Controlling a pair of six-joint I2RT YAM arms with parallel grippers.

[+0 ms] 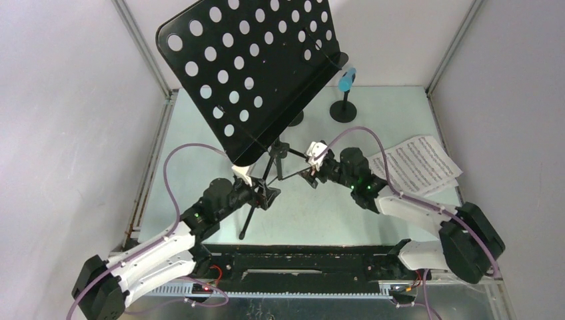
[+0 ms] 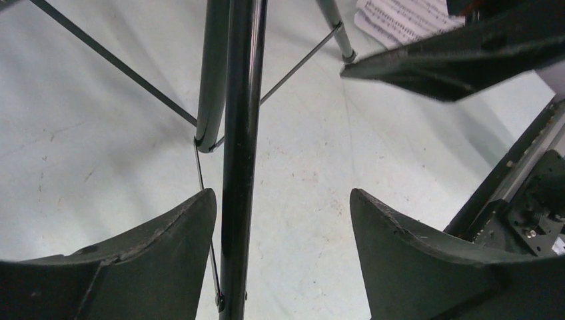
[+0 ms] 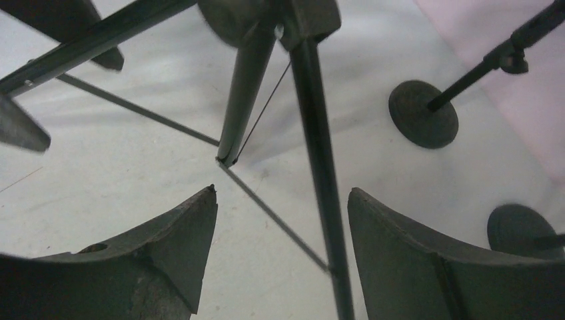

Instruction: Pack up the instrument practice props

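Two hands, both spread wide, empty: left hand (image 2: 283, 200), right hand (image 3: 281, 193). Rack (image 1: 246, 73) stands on table (image 1: 373, 113); we see a tube (image 2: 240, 133) of it running through each gap, off-centre, left's just beside one finger.

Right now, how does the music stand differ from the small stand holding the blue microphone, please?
The music stand rests on tripod legs; the small stand on a round base. The music stand carries a wide perforated desk; the small stand holds a blue microphone. Both are black and upright.
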